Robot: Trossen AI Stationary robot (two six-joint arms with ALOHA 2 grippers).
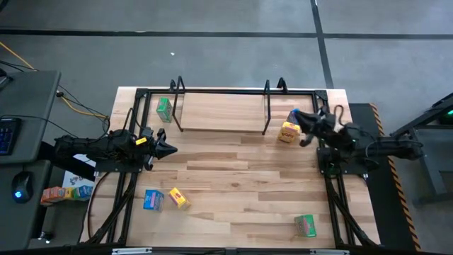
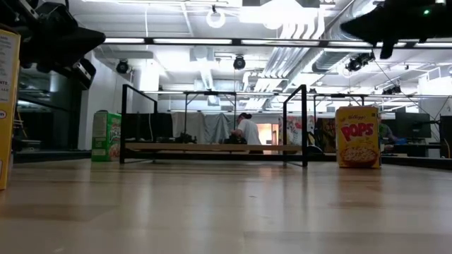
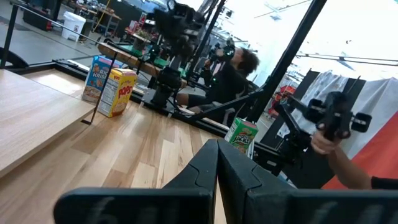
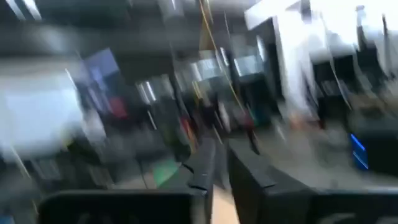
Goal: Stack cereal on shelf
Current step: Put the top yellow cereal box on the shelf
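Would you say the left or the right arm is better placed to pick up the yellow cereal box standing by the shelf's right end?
Probably the right: the right gripper hovers beside the yellow box at the shelf, while the left gripper sits across the table.

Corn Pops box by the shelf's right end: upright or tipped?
Upright. The low view shows the Corn Pops box standing on its base on the tabletop, logo reading level, just outside the shelf upright.

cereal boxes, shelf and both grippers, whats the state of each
shelf: empty
green box: upright, left of shelf
yellow box: upright, right of shelf
blue box: near front, beside second yellow box
second green box: front right
left gripper: shut, empty
right gripper: beside yellow box
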